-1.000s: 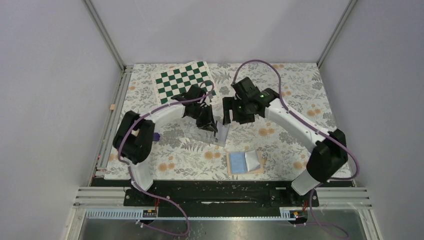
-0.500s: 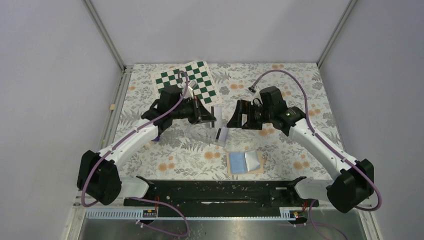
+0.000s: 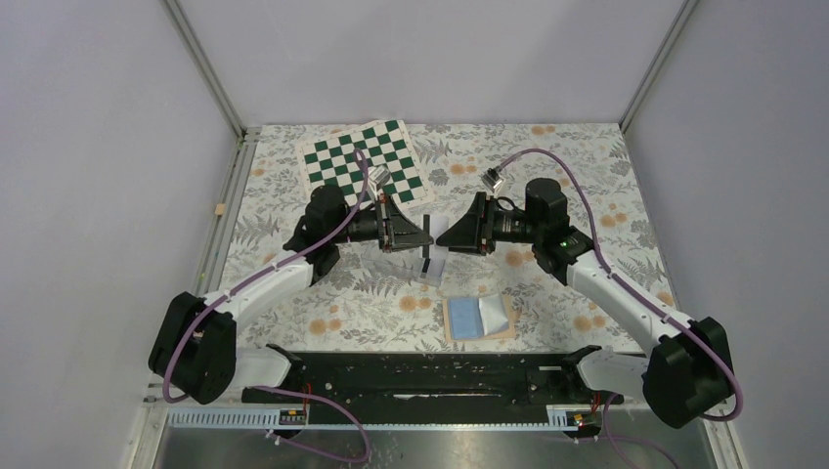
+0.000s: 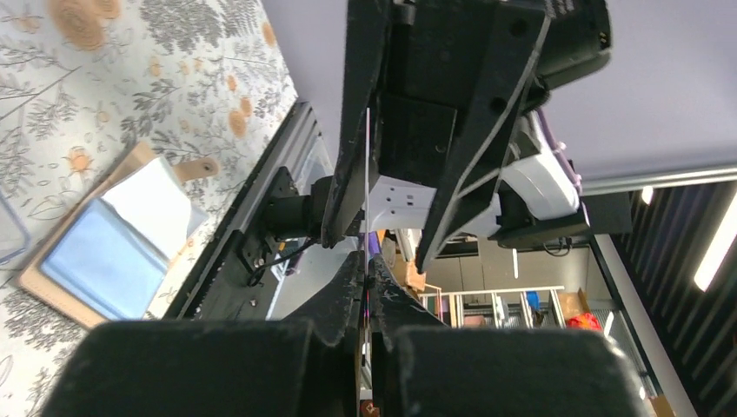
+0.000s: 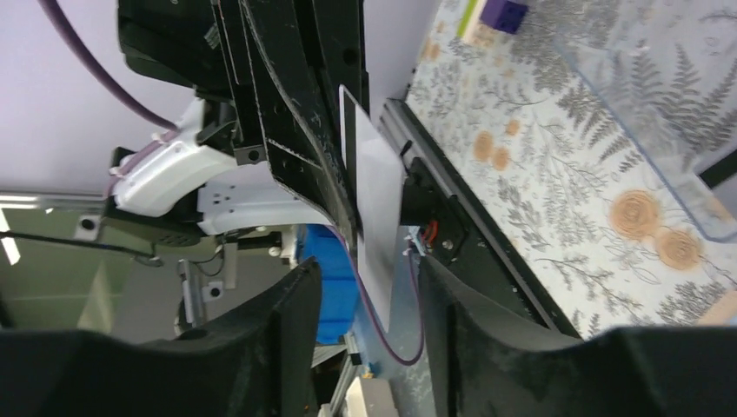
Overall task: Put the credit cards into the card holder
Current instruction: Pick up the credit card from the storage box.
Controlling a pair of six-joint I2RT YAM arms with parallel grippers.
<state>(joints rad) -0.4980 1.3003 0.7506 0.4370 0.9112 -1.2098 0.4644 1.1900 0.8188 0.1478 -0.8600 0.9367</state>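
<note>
Credit card (image 5: 375,195) hangs above the middle of the bench (image 3: 596,166), pinched in the closed left claw (image 4: 368,291). The right claw (image 5: 369,271) stands open around it. The card holder (image 3: 479,319) lies unfolded nearer.

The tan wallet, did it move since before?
No. The card holder lies open in the same spot as before, just beyond the black base rail.

Setting: was a robotics lab cell.
Enclosure: aluminium frame (image 3: 202,66) and plain walls (image 3: 98,195) boxed the desk (image 3: 587,156).
Beyond: shelving (image 4: 513,300), strip light (image 4: 717,248) showed.
</note>
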